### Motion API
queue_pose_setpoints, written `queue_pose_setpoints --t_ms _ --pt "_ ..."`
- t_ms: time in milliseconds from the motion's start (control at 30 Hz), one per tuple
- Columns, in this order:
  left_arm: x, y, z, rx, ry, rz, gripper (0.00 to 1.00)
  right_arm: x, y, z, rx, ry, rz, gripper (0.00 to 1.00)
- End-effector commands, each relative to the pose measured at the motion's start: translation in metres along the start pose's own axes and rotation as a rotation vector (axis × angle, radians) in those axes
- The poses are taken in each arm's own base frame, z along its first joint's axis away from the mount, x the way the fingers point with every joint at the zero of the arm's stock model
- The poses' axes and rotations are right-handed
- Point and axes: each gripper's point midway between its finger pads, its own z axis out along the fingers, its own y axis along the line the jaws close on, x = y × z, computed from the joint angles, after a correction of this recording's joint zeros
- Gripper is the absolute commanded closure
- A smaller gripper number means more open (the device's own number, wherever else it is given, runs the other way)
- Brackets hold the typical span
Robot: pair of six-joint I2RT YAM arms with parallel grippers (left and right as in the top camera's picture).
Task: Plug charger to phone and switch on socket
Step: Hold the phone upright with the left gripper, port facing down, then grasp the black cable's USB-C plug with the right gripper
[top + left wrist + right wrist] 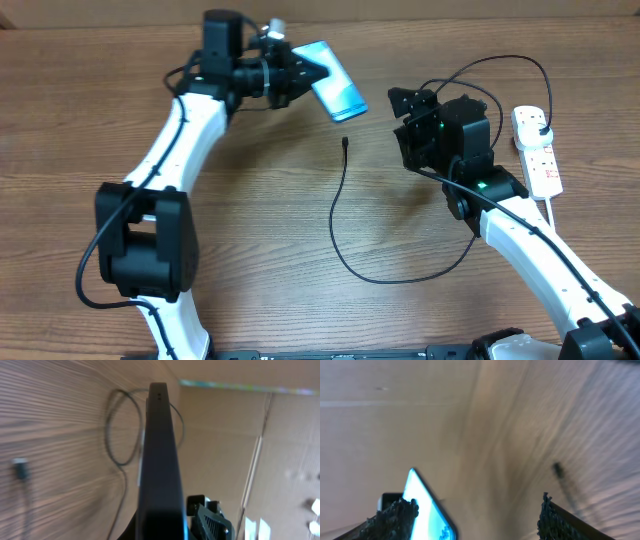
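Two arms, one busy: left gripper (300, 78) is clamped on one long side of the phone (337, 90) and holds it off the table, tilted, screen lit. Its long axis runs across the fingers, slanting toward the plug tip. Right gripper (410, 100) has its fingers spread with nothing between them. The charger (345, 215) plug tip (345, 141) lies on the table between the two grippers, just past one end of the phone and lower down, off the right gripper toward the left arm. The cable there runs back toward the robot's base, so tip and phone axis look misaligned. Judgement: the right arm is the free one, so it should take the tip and bring it to the phone. The socket (537, 150) sits behind the right gripper on its outer side, adapter apparently seated in it; switch state not readable. Left wrist view gives the phone (160, 460) edge-on with the tip (21, 467) off to one side, which overhead doesn't show. Right wrist view confirms the open gap (477, 525), with the phone (427, 507) by one finger and the tip (559, 470) blurred above the other.
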Motion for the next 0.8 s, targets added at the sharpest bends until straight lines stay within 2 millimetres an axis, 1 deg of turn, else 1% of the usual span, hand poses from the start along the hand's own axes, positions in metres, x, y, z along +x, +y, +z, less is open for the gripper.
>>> queue_pose_setpoints --t_ms 0,33,100,167,233,267,333,400,500,633,767 --pt "-0.003 0.000 -0.021 0.019 0.017 0.124 0.96 0.000 -0.008 -0.002 0.032 0.013 -0.154 0.18" --pt "-0.001 0.001 -0.025 0.031 0.034 0.138 0.96 0.006 -0.012 -0.002 0.041 0.052 -0.228 0.16" --pt "0.006 -0.003 -0.034 0.085 0.083 0.176 0.96 0.015 -0.016 -0.002 0.043 0.109 -0.374 0.16" --pt "0.017 -0.014 -0.044 0.176 0.151 0.223 0.96 0.023 -0.022 -0.002 0.049 0.156 -0.424 0.19" --pt "0.026 -0.024 -0.054 0.262 0.209 0.255 0.96 0.031 -0.023 -0.001 0.031 0.208 -0.468 0.26" --pt "0.030 -0.028 -0.059 0.294 0.232 0.258 0.96 0.035 -0.023 0.001 0.021 0.232 -0.479 0.31" --pt "0.033 -0.033 -0.067 0.341 0.261 0.258 0.96 0.044 -0.026 0.006 0.011 0.296 -0.474 0.36" --pt "0.033 -0.034 -0.073 0.360 0.268 0.255 0.96 0.051 -0.028 0.013 0.001 0.363 -0.473 0.36" --pt "0.030 -0.033 -0.077 0.359 0.257 0.252 0.96 0.054 -0.031 0.027 0.006 0.453 -0.461 0.38" --pt "0.029 -0.033 -0.078 0.357 0.257 0.236 0.96 0.057 -0.035 0.052 0.060 0.579 -0.457 0.40" --pt "0.029 -0.032 -0.077 0.354 0.254 0.236 0.96 0.056 -0.039 0.072 0.119 0.640 -0.477 0.41"
